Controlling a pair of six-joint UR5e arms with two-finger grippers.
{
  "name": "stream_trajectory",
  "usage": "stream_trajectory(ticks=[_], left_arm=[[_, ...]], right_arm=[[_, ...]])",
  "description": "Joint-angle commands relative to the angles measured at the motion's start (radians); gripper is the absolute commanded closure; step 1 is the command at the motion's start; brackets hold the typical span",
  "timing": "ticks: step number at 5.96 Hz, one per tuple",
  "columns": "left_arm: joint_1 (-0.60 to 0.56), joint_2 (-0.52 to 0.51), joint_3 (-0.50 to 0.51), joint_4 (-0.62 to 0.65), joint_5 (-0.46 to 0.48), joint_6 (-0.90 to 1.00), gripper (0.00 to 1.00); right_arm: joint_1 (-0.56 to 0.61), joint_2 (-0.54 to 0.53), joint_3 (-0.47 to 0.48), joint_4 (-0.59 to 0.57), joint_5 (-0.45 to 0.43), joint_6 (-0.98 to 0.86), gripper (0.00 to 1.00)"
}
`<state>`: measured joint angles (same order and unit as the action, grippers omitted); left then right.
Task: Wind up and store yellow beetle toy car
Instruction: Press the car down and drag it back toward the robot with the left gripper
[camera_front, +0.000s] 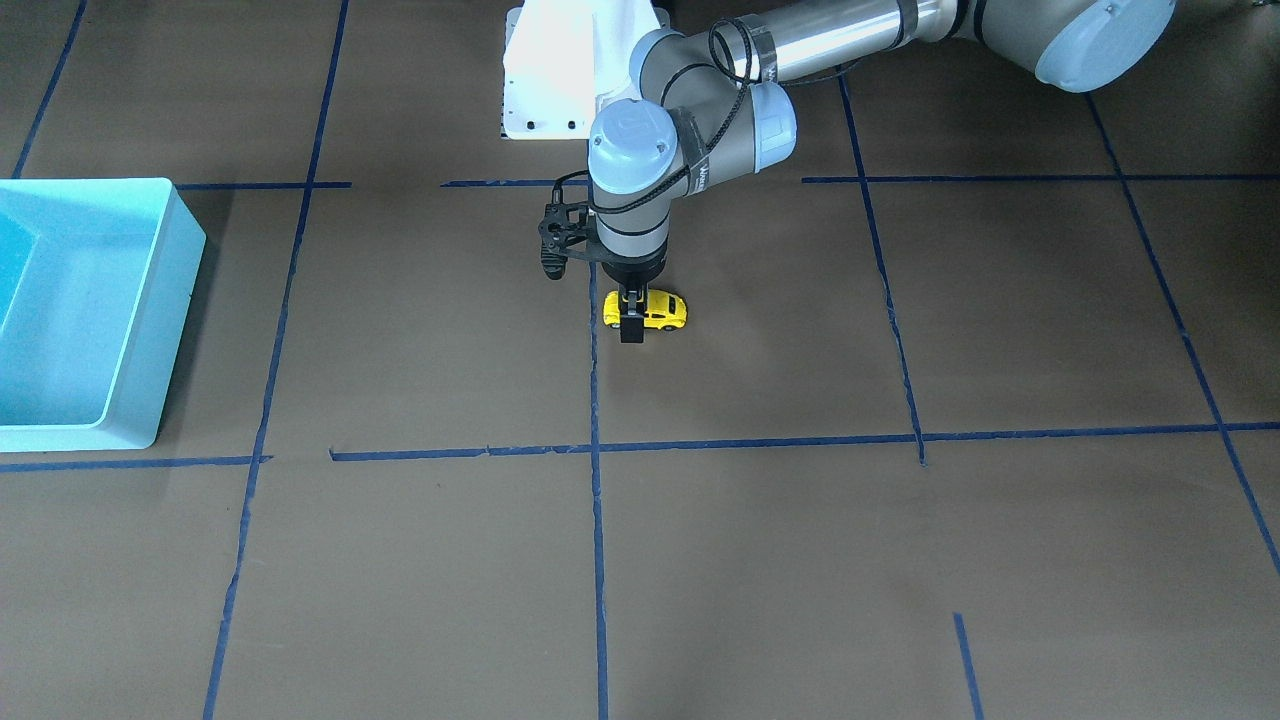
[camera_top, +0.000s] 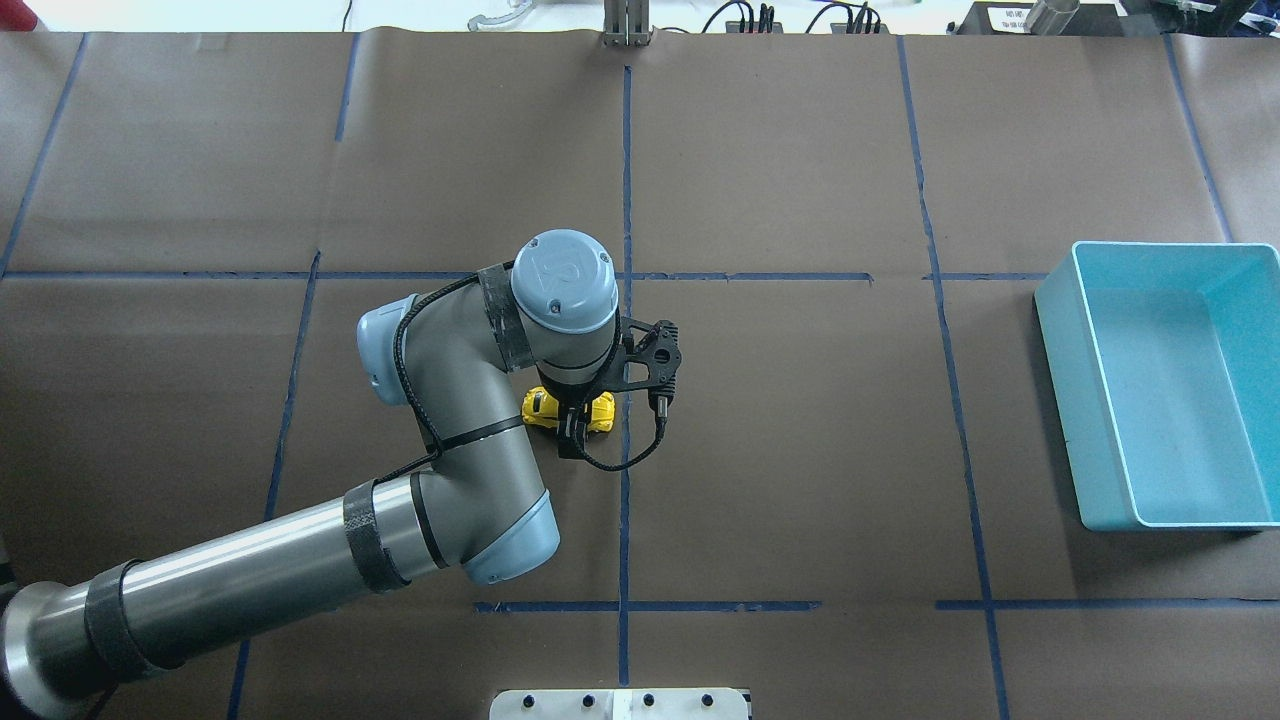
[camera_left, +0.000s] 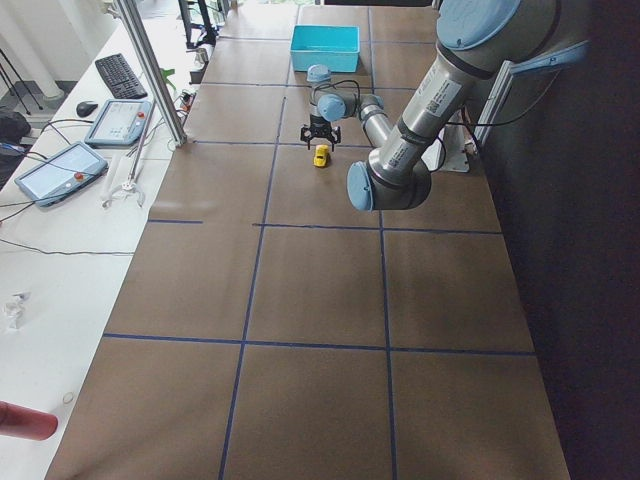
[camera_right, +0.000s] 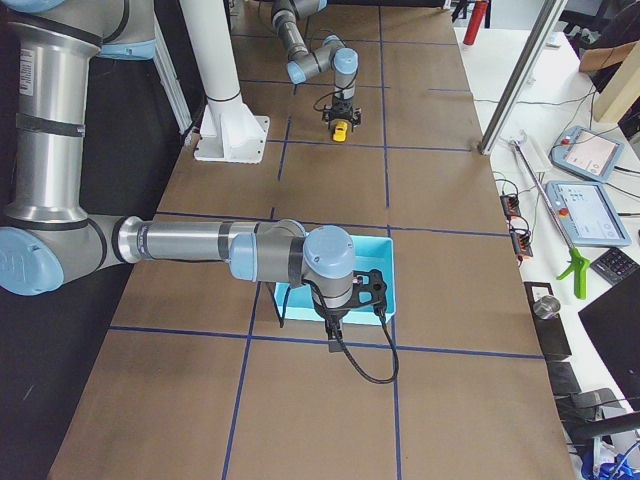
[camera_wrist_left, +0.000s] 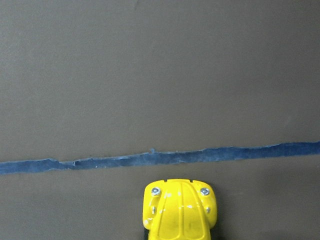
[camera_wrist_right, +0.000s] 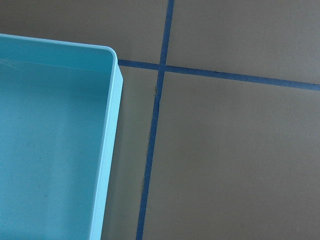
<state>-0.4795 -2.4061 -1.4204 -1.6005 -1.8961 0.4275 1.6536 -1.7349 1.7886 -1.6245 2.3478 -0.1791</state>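
Note:
The yellow beetle toy car (camera_front: 664, 310) stands on its wheels on the brown table, next to a blue tape line at mid table. My left gripper (camera_front: 632, 316) points straight down over it with one finger on each long side, open around the car's body. From overhead the wrist hides part of the car (camera_top: 541, 405) and the gripper (camera_top: 570, 416). The left wrist view shows only the car's rounded end (camera_wrist_left: 180, 210) at its lower edge. My right gripper (camera_right: 333, 338) hangs by the teal bin's near edge; it shows only in the exterior right view, so I cannot tell whether it is open.
An empty teal bin (camera_top: 1062, 400) stands at the table's right end from overhead; it also shows in the front-facing view (camera_front: 185, 240) and its corner in the right wrist view (camera_wrist_right: 109, 140). Blue tape lines (camera_front: 596, 450) divide the table. The white robot base (camera_front: 545, 70) stands behind the car.

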Motion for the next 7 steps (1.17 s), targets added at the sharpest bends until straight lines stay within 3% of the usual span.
stream_trajectory(ticks=[1,4,7], left_arm=[[0.004,-0.005,0.020,-0.018,0.000,-0.003,0.00],[0.009,-0.004,0.020,-0.019,-0.001,0.004,0.04],[0.007,0.004,0.015,-0.041,-0.001,0.002,0.63]], right_arm=[[0.000,0.000,0.000,0.000,0.001,0.001,0.00],[0.000,0.002,0.002,0.000,0.001,0.003,0.00],[0.000,0.002,0.000,0.000,0.001,0.003,0.00]])
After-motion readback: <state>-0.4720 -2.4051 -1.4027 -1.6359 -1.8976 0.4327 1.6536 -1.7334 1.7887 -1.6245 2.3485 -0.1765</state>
